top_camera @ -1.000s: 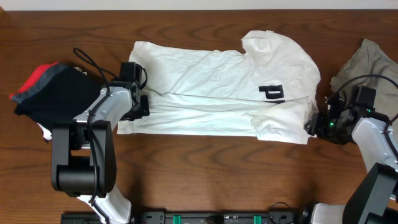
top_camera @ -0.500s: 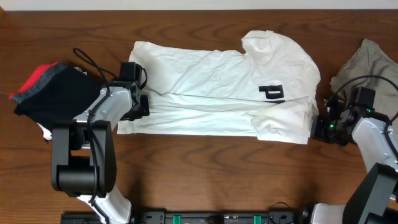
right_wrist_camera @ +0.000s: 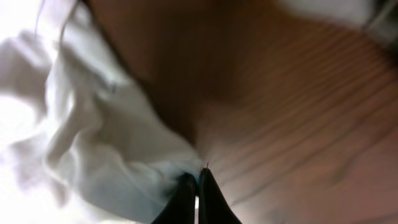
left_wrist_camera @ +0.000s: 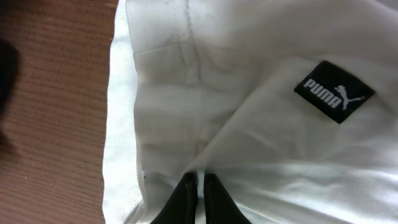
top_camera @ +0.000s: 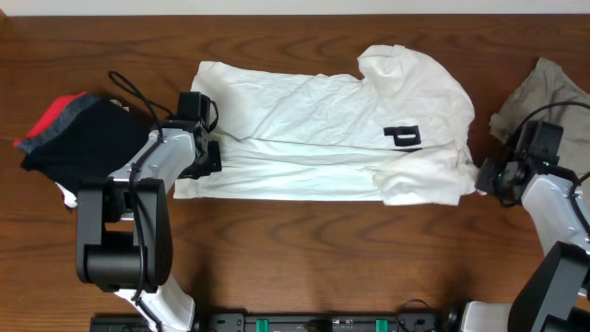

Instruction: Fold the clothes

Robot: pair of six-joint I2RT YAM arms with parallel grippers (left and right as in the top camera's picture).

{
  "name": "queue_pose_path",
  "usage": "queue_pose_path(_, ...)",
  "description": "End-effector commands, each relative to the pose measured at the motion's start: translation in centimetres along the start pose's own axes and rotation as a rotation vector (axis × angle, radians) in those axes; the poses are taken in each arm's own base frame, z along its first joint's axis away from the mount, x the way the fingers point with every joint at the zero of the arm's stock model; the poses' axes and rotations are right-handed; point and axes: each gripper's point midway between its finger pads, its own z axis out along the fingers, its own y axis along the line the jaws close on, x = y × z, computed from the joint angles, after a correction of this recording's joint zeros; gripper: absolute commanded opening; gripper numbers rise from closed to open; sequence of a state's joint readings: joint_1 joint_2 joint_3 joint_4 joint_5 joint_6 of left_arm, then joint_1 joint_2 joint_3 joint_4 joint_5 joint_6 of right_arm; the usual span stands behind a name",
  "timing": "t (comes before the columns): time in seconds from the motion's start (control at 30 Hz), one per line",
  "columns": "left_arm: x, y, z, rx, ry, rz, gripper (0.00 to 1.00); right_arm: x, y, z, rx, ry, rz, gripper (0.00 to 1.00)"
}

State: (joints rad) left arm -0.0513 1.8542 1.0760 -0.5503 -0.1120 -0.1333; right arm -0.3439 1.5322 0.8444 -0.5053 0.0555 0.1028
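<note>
your shirt [top_camera: 323, 129] lies spread across the middle of the table [top_camera: 277, 249], long way left to right. its lower part looks doubled over along the length, and a black letter shows near the right end. so a first lengthwise fold seems to be in, but the shirt is a wide, wrinkled strip and not a neat packet yet.

your left gripper [left_wrist_camera: 198, 182] sits at the left end, jaws pinched tight on the white fabric just inside the hem. your right gripper [right_wrist_camera: 198, 179] is at the right edge, jaws closed on a corner of the shirt, which is drawn out to a small point towards it.

the khaki garment [top_camera: 553, 92] is crumpled at the far right and the black and red pile [top_camera: 74, 138] is bunched at the far left; neither looks folded. by my reckoning you're early on: finish this shirt with cross folds, then do the others.
</note>
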Motion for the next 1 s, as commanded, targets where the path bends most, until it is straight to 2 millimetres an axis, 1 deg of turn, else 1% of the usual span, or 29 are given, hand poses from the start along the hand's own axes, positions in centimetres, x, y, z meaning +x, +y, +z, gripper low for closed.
queue_pose_path(0.0,1.6,0.5,1.1,-0.013,0.053,-0.001,0.09,-2.8,-1.9,-0.9,0.092,-0.109,0.062,0.01)
queue_pose_path(0.13,1.6,0.5,1.1,-0.014,0.053,-0.001,0.09,-4.9,-2.8,-1.3,0.142,-0.201,0.067,0.01)
queue_pose_path(0.2,1.6,0.5,1.1,-0.013,0.053,-0.001,0.09,-5.4,-3.0,-1.4,0.159,-0.216,0.030,0.01)
queue_pose_path(0.27,1.6,0.5,1.1,-0.014,0.053,-0.001,0.09,-5.3,-3.2,-1.4,0.178,-0.211,-0.012,0.01)
queue_pose_path(0.43,1.6,0.5,1.1,-0.013,0.053,-0.001,0.09,-4.2,-3.8,-0.2,0.204,-0.158,-0.035,0.01)
queue_pose_path(0.57,1.6,0.5,1.1,-0.013,0.053,-0.001,0.09,-2.7,-5.3,1.0,0.255,-0.086,-0.029,0.02)
queue_pose_path(0.67,1.6,0.5,1.1,-0.014,0.053,-0.001,0.09,-1.9,-6.1,1.8,0.272,-0.048,-0.019,0.16)
queue_pose_path(0.77,1.6,0.5,1.1,-0.014,0.053,-0.001,0.09,-1.6,-6.6,2.1,0.278,-0.032,-0.009,0.27)
queue_pose_path(0.87,1.6,0.5,1.1,-0.013,0.053,-0.001,0.09,-1.6,-6.9,2.1,0.281,-0.030,0.000,0.29)
queue_pose_path(0.97,1.6,0.5,1.1,-0.013,0.053,-0.001,0.09,-1.7,-6.8,2.0,0.269,-0.035,0.005,0.26)
